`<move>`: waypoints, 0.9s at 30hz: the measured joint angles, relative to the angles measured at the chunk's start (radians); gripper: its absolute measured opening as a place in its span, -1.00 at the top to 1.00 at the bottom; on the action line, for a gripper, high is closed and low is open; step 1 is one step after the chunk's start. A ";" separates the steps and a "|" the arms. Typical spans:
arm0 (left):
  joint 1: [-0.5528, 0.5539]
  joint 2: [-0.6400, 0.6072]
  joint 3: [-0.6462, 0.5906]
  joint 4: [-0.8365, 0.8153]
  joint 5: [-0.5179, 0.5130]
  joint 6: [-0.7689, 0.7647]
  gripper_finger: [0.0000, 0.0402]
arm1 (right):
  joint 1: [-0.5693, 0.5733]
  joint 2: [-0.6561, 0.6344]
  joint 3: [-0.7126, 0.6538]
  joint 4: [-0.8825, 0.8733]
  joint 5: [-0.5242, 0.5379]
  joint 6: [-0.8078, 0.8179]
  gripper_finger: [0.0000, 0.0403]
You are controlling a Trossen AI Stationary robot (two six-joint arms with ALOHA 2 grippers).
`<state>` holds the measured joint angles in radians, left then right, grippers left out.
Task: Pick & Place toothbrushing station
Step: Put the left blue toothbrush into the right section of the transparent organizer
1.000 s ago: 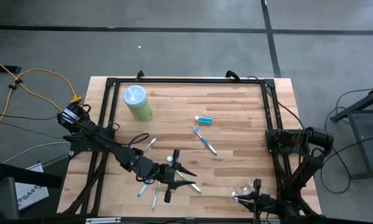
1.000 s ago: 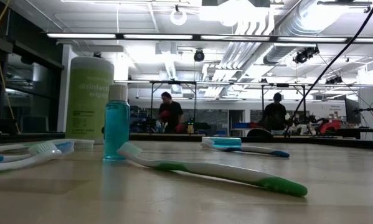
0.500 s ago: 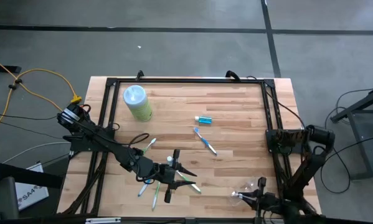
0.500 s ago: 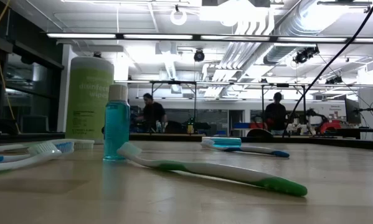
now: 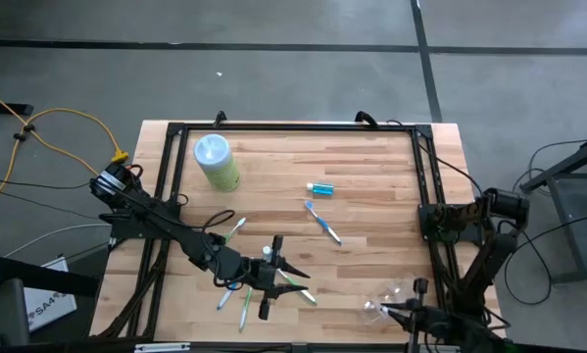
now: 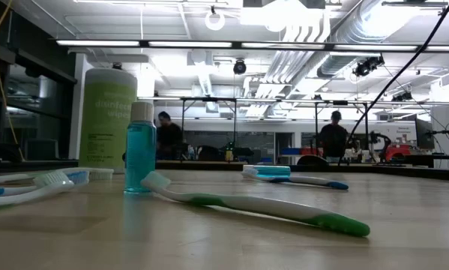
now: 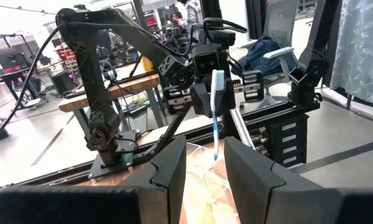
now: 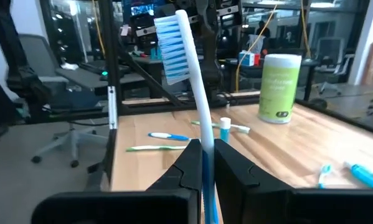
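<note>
Right gripper (image 5: 408, 312) near the table's (image 5: 371, 157) front right corner, jaws pinching an upright toothbrush (image 8: 189, 74). Left gripper (image 5: 273, 277) near the front edge, jaws spread, empty.

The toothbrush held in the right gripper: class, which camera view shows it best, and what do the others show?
The right wrist view: the toothbrush stands upright, pinched in the right gripper, bristles clear. The left wrist view shows it clearly, near mid-frame. The high view barely shows it; the low view misses it.
</note>
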<state>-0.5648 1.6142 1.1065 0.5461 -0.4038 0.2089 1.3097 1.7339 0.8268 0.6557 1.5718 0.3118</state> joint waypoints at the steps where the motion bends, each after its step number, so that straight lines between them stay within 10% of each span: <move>1: 0.000 0.000 0.000 0.000 0.000 0.000 0.48 | -0.001 -0.002 0.000 0.015 -0.001 -0.031 0.93; 27: 0.000 0.000 0.000 0.009 0.000 -0.004 0.48 | 0.084 -0.104 -0.067 0.031 -0.005 -0.287 0.93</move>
<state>-0.5648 1.6146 1.1069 0.5555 -0.4042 0.2050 1.3933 1.6300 0.7602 0.6871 1.5672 0.0245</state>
